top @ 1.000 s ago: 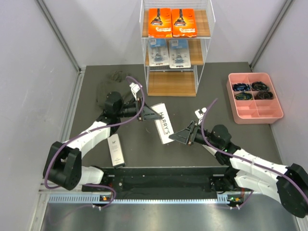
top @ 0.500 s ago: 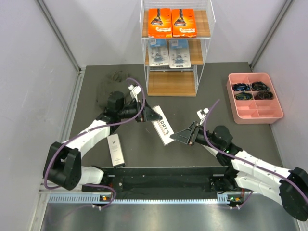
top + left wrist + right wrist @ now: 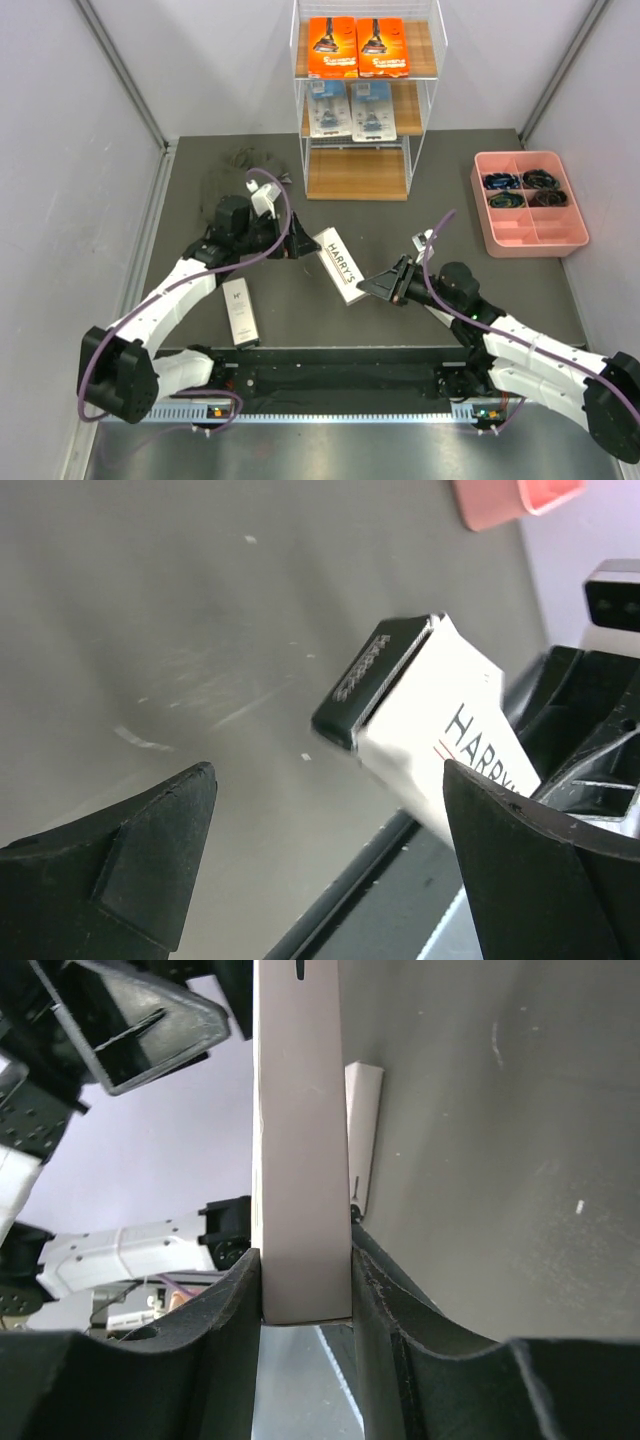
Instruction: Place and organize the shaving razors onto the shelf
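My right gripper (image 3: 374, 286) is shut on the near end of a slim white razor box (image 3: 339, 264) marked HARRY'S and holds it at the table's middle; its fingers clamp the box (image 3: 300, 1150) in the right wrist view. My left gripper (image 3: 298, 243) is open, just left of the box's far end and apart from it; the box's dark end cap (image 3: 372, 680) shows in the left wrist view. A second white box (image 3: 238, 311) lies flat near the left arm. The shelf (image 3: 365, 175) holds two orange boxes (image 3: 357, 47) on top and two blue blister packs (image 3: 349, 109) on the middle tier. A third white box is partly in view under the right arm.
A pink compartmented tray (image 3: 560, 232) with dark items stands at the right; its corner shows in the left wrist view (image 3: 510, 498). A dark crumpled patch (image 3: 225, 170) lies on the mat left of the shelf. Grey walls close in both sides.
The white box was already held up off the table and has tilted only slightly in my right gripper. My left gripper has drawn back to the left, away from the box's far end.
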You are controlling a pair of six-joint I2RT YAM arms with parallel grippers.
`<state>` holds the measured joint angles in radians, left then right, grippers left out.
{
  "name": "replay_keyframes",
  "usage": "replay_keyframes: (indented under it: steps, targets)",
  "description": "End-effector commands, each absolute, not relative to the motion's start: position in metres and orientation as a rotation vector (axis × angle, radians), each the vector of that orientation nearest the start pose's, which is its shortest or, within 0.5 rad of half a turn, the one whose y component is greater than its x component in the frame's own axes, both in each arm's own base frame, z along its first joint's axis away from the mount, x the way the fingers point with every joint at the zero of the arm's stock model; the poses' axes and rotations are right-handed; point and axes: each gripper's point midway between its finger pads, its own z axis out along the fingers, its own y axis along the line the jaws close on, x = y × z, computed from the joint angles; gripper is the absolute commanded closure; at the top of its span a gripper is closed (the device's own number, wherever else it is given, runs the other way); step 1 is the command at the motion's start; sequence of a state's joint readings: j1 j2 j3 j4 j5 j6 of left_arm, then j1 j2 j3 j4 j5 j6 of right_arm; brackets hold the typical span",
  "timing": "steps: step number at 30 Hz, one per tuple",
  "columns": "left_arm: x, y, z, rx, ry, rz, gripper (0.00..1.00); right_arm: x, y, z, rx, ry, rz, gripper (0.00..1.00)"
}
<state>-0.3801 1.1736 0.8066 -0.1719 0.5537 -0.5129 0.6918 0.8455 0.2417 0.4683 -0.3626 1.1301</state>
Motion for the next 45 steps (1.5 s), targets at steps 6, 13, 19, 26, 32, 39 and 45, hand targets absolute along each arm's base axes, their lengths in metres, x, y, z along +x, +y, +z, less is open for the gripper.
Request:
replay_keyframes:
  steps: [6, 13, 19, 26, 32, 39, 45]
  targets:
    - [0.289, -0.149, 0.206, -0.03, 2.135, -0.58, 0.01, 0.182, 0.261, 0.165, 0.195, 1.996, 1.518, 1.0]
    - [0.284, -0.099, 0.196, -0.176, 2.161, -0.292, 0.01, 0.185, 0.263, 0.159, 0.214, 2.012, 1.507, 1.0]
    - [0.282, -0.1, 0.185, -0.192, 2.195, -0.29, 0.01, 0.194, 0.264, 0.164, 0.225, 2.0, 1.495, 1.0]
    - [0.28, -0.104, 0.175, -0.196, 2.218, -0.314, 0.01, 0.23, 0.268, 0.168, 0.254, 1.977, 1.459, 1.0]
    - [0.276, -0.102, 0.164, -0.195, 2.248, -0.302, 0.01, 0.269, 0.282, 0.183, 0.252, 1.923, 1.491, 1.0]
    - [0.272, -0.104, 0.154, -0.176, 2.273, -0.309, 0.01, 0.323, 0.293, 0.199, 0.282, 1.849, 1.478, 1.0]
    - [0.273, -0.109, 0.148, -0.167, 2.293, -0.326, 0.01, 0.373, 0.296, 0.193, 0.339, 1.842, 1.404, 1.0]
